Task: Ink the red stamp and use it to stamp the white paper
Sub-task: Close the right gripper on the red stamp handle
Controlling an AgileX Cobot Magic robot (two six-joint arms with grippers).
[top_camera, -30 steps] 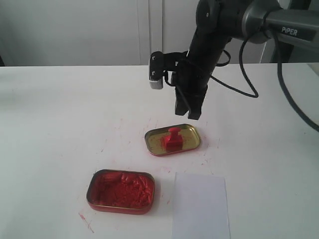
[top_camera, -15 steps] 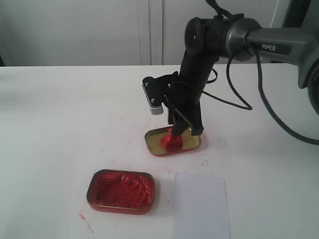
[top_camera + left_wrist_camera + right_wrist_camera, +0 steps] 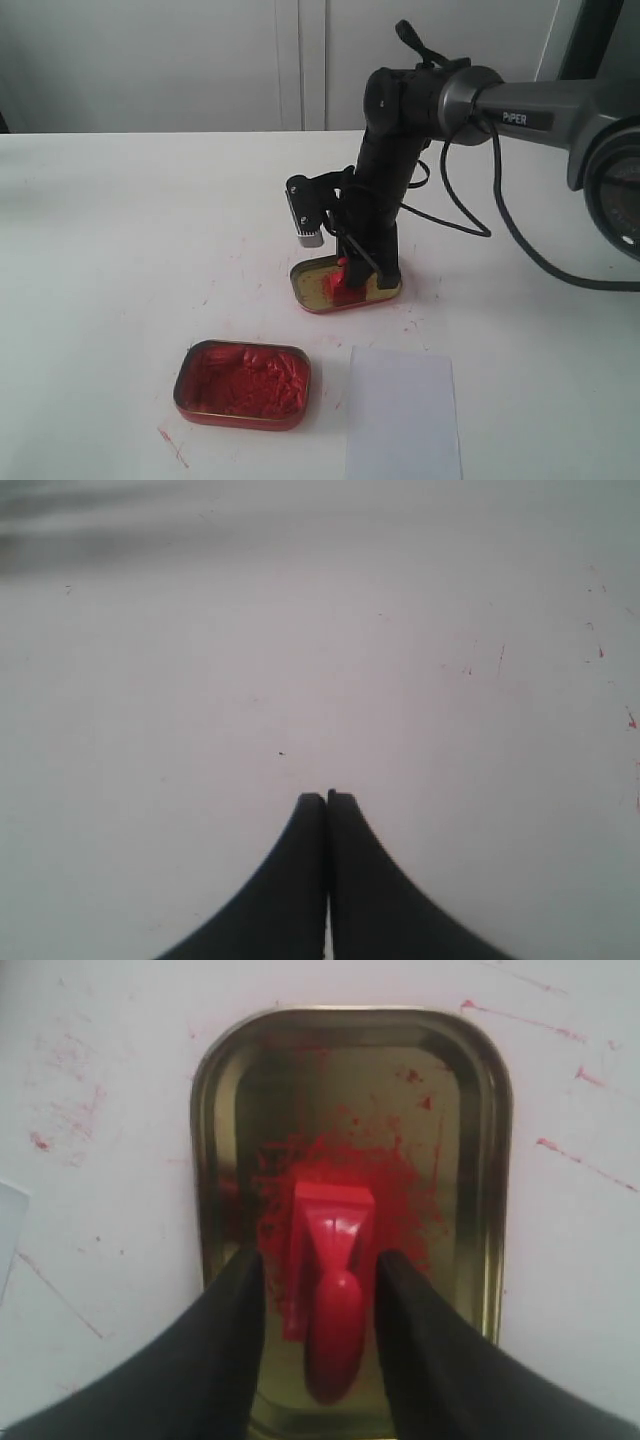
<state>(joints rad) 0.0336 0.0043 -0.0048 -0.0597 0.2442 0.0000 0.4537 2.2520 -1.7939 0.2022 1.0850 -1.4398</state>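
- Right hand is hanging open, fingers straddling the red stamp.
- red stamp is sitting in the gold lid; white paper is lying nearby on the tabletop.
- Left hand is sitting closed, empty.

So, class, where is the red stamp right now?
In the exterior view the red stamp stands right of centre inside the gold lid, between the open jaws of the right tool, beyond the ink tin and white paper.

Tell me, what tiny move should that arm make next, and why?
Probably close the right end effector on the red stamp: its jaws stand open on either side of the handle, not yet gripping, while the stamp sits in the gold lid.
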